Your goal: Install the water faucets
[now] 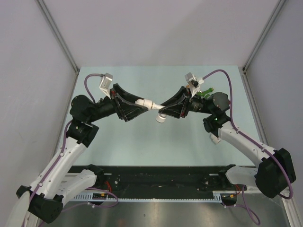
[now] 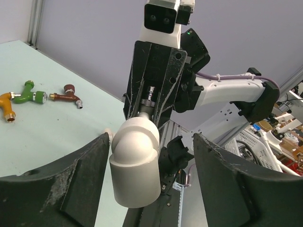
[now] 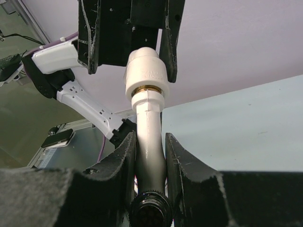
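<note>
My right gripper (image 3: 150,137) is shut on the white faucet (image 3: 149,116), held in the air over the middle of the table. A white elbow connector (image 3: 146,71) sits on the faucet's threaded end with a brass ring at the joint. My left gripper (image 2: 151,142) is open with its jaws around that connector (image 2: 135,161), which lies near one finger (image 2: 90,165). From above, both grippers meet at the connector (image 1: 147,103). The orange faucet (image 2: 7,105), green faucet (image 2: 29,96) and dark red faucet (image 2: 66,96) lie on the table.
The pale green table (image 1: 142,142) is walled by grey panels on three sides. The green faucet (image 1: 204,93) shows just behind the right arm (image 1: 222,118). A black rail (image 1: 156,182) runs along the near edge between the arm bases.
</note>
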